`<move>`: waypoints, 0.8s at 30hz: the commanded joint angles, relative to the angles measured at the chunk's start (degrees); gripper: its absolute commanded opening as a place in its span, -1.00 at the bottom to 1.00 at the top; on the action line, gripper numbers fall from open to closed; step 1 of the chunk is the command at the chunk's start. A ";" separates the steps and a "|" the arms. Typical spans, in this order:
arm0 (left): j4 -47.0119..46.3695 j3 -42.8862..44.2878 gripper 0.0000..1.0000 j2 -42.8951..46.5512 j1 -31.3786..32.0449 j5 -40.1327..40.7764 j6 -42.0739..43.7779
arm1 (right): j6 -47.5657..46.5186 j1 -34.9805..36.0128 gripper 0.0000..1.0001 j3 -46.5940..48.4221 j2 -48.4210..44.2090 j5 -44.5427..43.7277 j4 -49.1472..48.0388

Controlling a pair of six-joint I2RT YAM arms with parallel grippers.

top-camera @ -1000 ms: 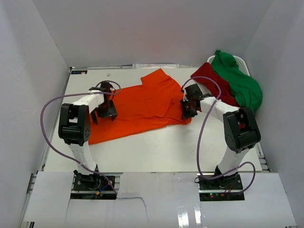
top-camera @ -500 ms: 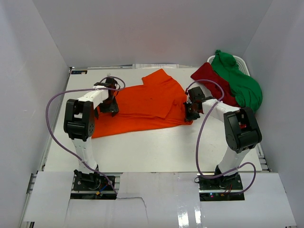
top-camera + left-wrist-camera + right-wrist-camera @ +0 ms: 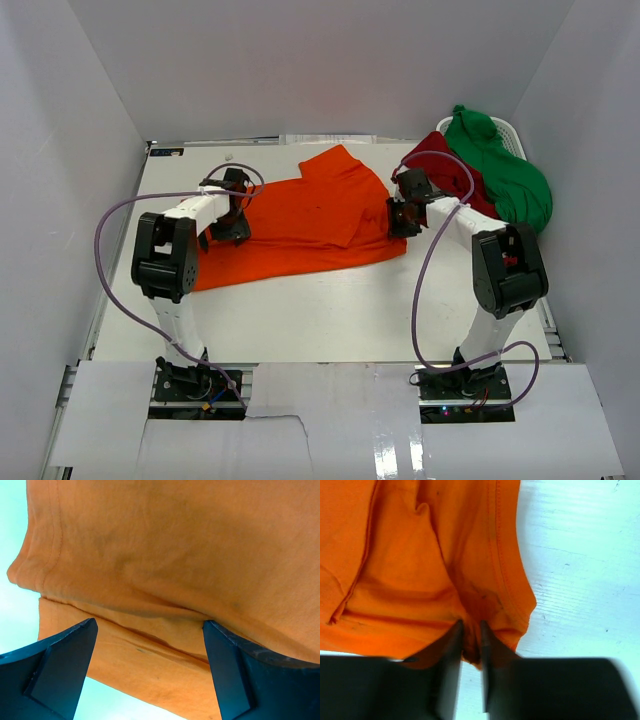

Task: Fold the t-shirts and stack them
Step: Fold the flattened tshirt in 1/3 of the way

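The bright orange t-shirt (image 3: 300, 225) lies spread across the middle of the white table. My left gripper (image 3: 232, 215) stands open over its left part; in the left wrist view (image 3: 150, 645) the fingers (image 3: 60, 652) straddle a fold of orange cloth (image 3: 165, 570). My right gripper (image 3: 402, 215) is opening on the shirt's right edge; in the right wrist view (image 3: 470, 635) a pinch of orange cloth (image 3: 435, 575) sits between the jaws. The dark red t-shirt (image 3: 455, 180) and the green t-shirt (image 3: 505, 170) lie heaped at the back right.
A white basket (image 3: 513, 137) at the back right corner holds the red and green heap. White walls (image 3: 60, 150) enclose the table on three sides. Purple cables (image 3: 110, 225) loop beside each arm. Bare table (image 3: 330, 310) lies in front of the orange shirt.
My right gripper has moved toward the back with the shirt's right edge in it. My left gripper has shifted toward the back over the shirt's left part. The shirt's front edge has drawn back.
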State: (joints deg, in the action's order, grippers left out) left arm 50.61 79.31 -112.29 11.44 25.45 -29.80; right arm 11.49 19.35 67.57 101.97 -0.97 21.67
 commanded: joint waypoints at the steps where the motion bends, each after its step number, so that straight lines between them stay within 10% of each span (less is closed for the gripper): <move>1: 2.91 -5.39 0.96 -2.41 0.77 -0.23 -2.27 | -0.41 -0.46 -0.33 3.44 1.56 -1.75 1.53; 5: 3.00 -8.20 0.96 -0.57 0.77 -1.19 -3.16 | -0.67 -0.46 0.05 4.94 2.09 -1.93 1.53; 24: 5.02 -10.42 0.96 5.86 0.77 -0.58 -4.57 | -1.73 -0.55 0.08 13.64 8.85 -1.32 1.18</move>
State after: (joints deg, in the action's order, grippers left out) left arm 48.82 68.90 -104.40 11.86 26.09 -35.42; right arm 10.37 19.14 78.81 109.43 -2.90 23.44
